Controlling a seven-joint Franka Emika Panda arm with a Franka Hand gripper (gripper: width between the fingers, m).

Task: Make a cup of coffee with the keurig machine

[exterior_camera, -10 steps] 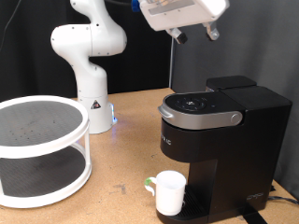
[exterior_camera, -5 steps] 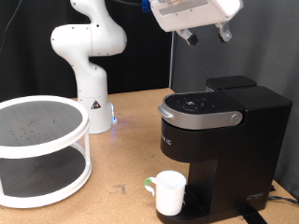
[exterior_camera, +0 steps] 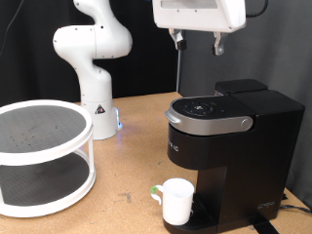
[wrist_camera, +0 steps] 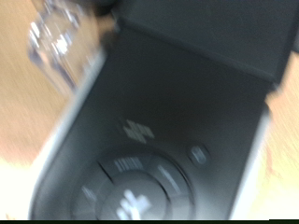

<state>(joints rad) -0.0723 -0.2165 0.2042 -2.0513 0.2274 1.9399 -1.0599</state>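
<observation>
The black keurig machine (exterior_camera: pixel 226 144) stands at the exterior view's right with its grey lid handle (exterior_camera: pixel 207 124) down and its lid closed. The white cup (exterior_camera: pixel 176 201) with a greenish handle stands on the drip tray under the spout. My gripper (exterior_camera: pixel 198 42) hangs open and empty well above the machine, at the exterior view's top. The wrist view is blurred and looks down on the machine's top (wrist_camera: pixel 177 103) with its round button panel (wrist_camera: pixel 131 187); one of my fingers shows at the top left there.
A white two-tier round rack (exterior_camera: pixel 39 156) stands at the exterior view's left on the wooden table (exterior_camera: pixel 127 166). The white robot base (exterior_camera: pixel 95 68) stands behind it.
The gripper has swung over the machine, first towards the exterior view's right, then back left, and now hangs level with both fingers pointing down.
</observation>
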